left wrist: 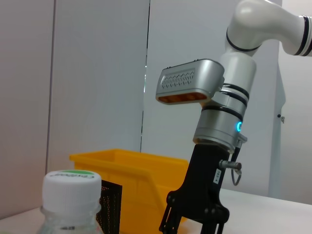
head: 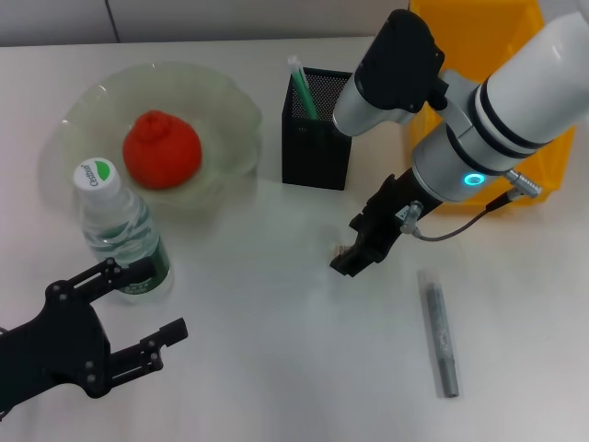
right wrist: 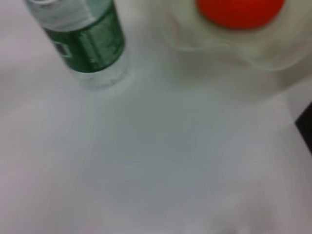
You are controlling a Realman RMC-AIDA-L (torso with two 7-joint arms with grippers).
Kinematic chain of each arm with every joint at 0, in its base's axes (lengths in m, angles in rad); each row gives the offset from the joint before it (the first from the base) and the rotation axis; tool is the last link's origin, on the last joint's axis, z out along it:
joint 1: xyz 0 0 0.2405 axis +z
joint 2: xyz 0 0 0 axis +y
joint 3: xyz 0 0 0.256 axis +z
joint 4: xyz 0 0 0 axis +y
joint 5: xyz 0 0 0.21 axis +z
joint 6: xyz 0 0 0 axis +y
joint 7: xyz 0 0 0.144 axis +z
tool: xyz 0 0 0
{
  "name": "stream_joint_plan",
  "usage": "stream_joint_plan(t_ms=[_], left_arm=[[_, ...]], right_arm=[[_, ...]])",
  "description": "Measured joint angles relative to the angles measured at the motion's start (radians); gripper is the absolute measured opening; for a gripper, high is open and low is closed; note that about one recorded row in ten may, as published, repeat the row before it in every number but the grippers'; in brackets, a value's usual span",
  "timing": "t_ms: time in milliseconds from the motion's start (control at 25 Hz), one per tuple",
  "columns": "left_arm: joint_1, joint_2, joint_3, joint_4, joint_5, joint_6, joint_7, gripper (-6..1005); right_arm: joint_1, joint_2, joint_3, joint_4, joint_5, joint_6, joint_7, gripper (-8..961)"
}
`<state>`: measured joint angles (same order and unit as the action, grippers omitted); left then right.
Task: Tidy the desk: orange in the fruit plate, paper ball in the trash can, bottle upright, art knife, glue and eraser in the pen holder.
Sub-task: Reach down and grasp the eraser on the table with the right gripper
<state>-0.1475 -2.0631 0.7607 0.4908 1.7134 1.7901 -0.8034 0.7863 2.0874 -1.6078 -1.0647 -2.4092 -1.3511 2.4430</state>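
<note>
The orange (head: 162, 150) lies in the pale green fruit plate (head: 232, 103) at the back left. The bottle (head: 121, 230) stands upright in front of the plate. The black mesh pen holder (head: 317, 138) holds a green-and-white stick (head: 301, 87). The grey art knife (head: 440, 337) lies flat at the front right. My right gripper (head: 348, 250) is low over the table middle, right at a tiny beige eraser (head: 339, 249). My left gripper (head: 147, 306) is open and empty just in front of the bottle. The paper ball is out of view.
The yellow trash can (head: 479, 37) stands at the back right, behind my right arm. The left wrist view shows the bottle cap (left wrist: 70, 187), the trash can (left wrist: 131, 170) and my right gripper (left wrist: 195, 224). The right wrist view shows the bottle (right wrist: 90, 44) and the orange (right wrist: 239, 9).
</note>
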Motion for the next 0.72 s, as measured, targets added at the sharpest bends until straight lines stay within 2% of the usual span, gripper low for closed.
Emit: stream_joint_plan(t_ms=[360,720], left_arm=[[0.004,0.0,-0.001,0.0,0.0,0.0,0.0,765],[0.003,0.0,-0.002,0.0,0.0,0.0,-0.001,765]], right_arm=[[0.018,0.0,-0.059,0.069,-0.008,0.079,0.002,652],[0.031,0.002,-0.088,0.094,-0.008,0.095,0.014,631]])
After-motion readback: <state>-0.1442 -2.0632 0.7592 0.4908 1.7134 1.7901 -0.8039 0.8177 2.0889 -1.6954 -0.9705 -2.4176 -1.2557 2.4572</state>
